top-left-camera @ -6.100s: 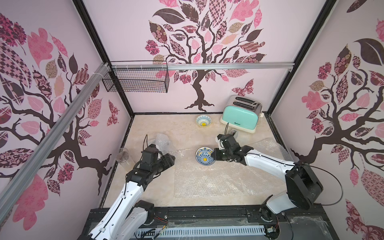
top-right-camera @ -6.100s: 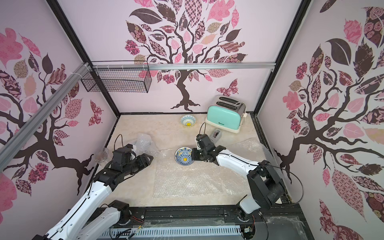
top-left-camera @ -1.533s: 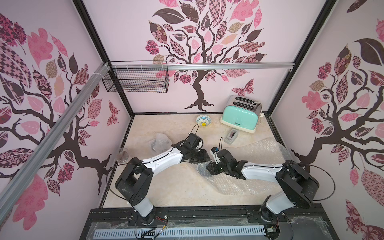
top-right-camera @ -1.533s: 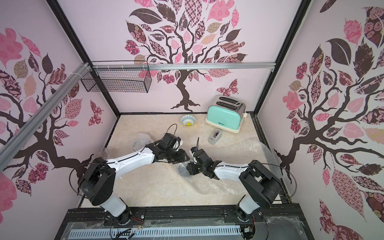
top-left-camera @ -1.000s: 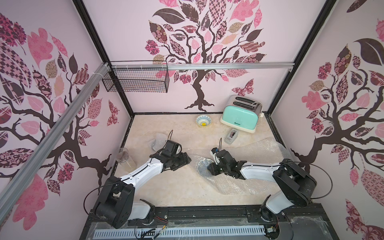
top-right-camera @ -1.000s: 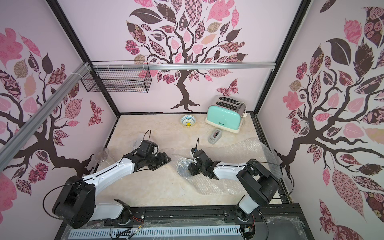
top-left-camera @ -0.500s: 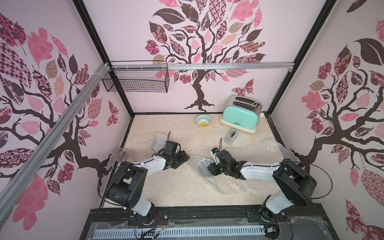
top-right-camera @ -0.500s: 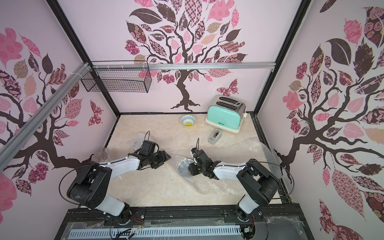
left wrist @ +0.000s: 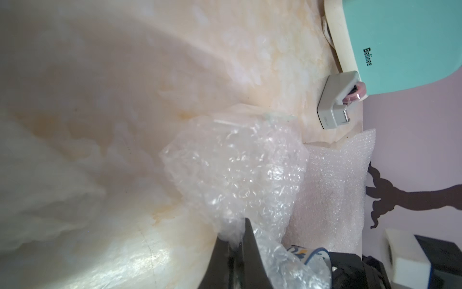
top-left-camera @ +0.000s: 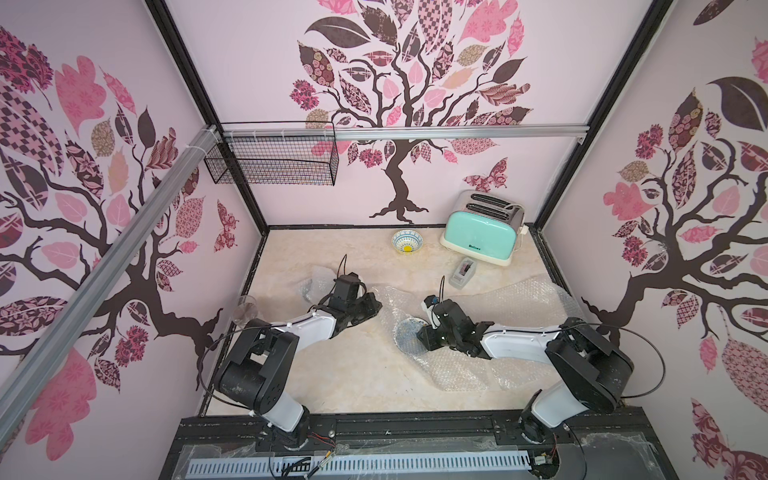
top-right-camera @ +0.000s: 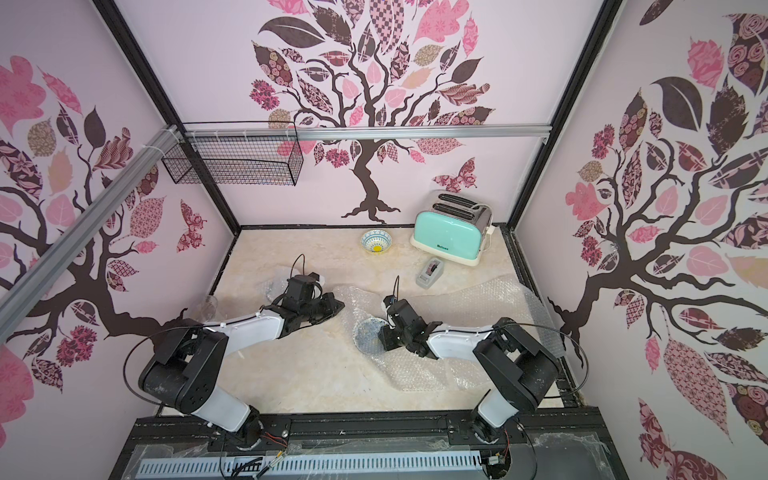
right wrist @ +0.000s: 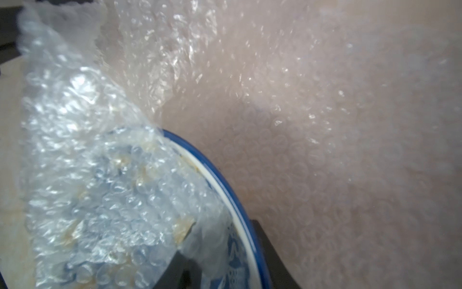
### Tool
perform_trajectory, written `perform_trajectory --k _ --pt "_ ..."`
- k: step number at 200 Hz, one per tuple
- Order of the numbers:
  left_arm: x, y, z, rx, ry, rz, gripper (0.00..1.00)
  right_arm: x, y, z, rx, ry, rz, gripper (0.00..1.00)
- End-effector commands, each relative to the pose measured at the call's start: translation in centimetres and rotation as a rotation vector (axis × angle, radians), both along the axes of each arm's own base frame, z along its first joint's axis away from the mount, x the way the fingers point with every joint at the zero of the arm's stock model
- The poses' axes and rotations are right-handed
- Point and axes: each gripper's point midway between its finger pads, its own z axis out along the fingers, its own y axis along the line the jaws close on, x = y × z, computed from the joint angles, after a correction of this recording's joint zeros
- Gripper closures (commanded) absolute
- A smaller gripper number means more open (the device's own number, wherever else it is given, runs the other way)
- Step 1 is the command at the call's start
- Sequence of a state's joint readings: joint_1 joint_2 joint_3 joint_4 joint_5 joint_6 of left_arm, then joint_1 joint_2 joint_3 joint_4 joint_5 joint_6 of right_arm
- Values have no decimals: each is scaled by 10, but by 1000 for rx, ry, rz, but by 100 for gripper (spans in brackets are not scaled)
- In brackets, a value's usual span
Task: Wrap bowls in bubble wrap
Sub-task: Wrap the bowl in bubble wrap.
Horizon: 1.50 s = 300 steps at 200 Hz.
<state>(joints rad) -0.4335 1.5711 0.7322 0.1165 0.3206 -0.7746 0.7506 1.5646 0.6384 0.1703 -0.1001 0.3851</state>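
Observation:
A blue-and-white bowl sits upright at mid-table, with bubble wrap draped over its face. My right gripper is closing on the bowl's blue rim, one finger on each side and wrap caught under the inner finger. My left gripper is shut on a corner of the same wrap, just left of the bowl. A second bowl with a yellow centre sits bare at the back.
A mint toaster stands at the back right, with a tape dispenser in front of it. A crumpled wrap bundle lies behind my left arm. A clear glass is by the left wall, a wire basket above.
My left gripper has closed on the corner of the bubble wrap beside the bowl. The right gripper has opened a little on the rim; neither arm has shifted much.

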Motion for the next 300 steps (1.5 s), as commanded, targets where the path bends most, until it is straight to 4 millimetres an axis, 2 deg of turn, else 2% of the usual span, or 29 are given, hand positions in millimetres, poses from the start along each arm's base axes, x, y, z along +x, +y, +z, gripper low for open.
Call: perform_trajectory --k 1,31,59,78,118,147,163,192,236,266,300 --pt "4 -12 24 -23 -128 -55 100 -4 -2 -7 -15 19 6 69" --pt "-6 -17 39 -26 -209 -98 100 -3 -3 -8 -19 19 0 70" --pt "-25 -20 59 -42 -298 -131 100 -2 -2 -10 -26 30 -8 71" --pt "-38 -21 65 -53 -320 -152 100 -1 -1 -12 -29 41 -12 72" --pt "-65 -31 69 -97 -343 -246 100 0 1 -12 -23 50 -18 72" --pt "-87 -55 68 -100 -352 -366 100 2 3 -11 -19 51 -21 73" --pt "-99 -68 63 -69 -344 -429 100 2 3 -10 -19 51 -22 73" --pt "-114 -78 49 -52 -304 -496 100 3 3 -10 -20 48 -27 73" --pt "-116 -88 12 4 -177 -532 100 5 3 -5 -15 40 -32 73" --pt "-124 -92 -9 67 -128 -562 100 12 -7 7 9 36 -57 64" --pt "-122 -93 -13 99 -111 -571 100 19 -21 35 48 10 -96 48"
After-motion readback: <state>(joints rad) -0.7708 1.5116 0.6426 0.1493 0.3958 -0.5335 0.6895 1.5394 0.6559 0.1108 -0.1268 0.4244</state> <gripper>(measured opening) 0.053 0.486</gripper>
